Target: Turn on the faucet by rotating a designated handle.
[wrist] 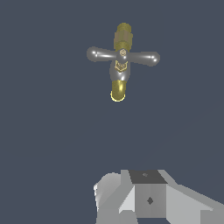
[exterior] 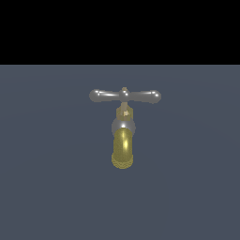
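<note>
One claw (wrist: 148, 199) hangs well apart from the handle (wrist: 123, 56), its spread unclear

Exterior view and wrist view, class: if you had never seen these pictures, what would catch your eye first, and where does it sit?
The faucet stands alone at the middle of a plain dark grey floor, its shiny brass-yellow spout curving toward the exterior camera. Across its top lies the grey handle, a level crossbar with bulbed ends. In the wrist view, the pale gripper sits well apart from the faucet, touching nothing.
</note>
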### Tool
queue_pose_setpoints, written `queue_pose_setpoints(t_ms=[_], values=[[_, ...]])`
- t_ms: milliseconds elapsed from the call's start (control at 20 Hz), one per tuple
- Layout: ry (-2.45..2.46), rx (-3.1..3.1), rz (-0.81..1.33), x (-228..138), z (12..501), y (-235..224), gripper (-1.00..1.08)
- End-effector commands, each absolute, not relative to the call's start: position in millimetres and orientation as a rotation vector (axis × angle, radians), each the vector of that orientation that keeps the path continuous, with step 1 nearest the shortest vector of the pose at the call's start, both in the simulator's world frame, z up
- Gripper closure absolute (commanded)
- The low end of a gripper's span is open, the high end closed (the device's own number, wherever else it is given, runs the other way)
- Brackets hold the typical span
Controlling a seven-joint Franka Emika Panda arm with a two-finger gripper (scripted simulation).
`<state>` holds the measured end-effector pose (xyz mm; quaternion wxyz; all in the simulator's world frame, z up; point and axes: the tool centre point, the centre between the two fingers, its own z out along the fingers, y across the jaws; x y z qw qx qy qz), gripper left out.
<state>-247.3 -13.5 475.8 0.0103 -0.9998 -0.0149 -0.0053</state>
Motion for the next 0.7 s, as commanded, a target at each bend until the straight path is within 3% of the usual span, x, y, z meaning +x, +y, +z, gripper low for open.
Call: queue_pose_setpoints(t_ms=[0,650], values=[[-0.094,-3.120,-0.016,-246,470,-17,1.08],[-0.514,-3.082,-0.012,-231,417,-49,1.08]])
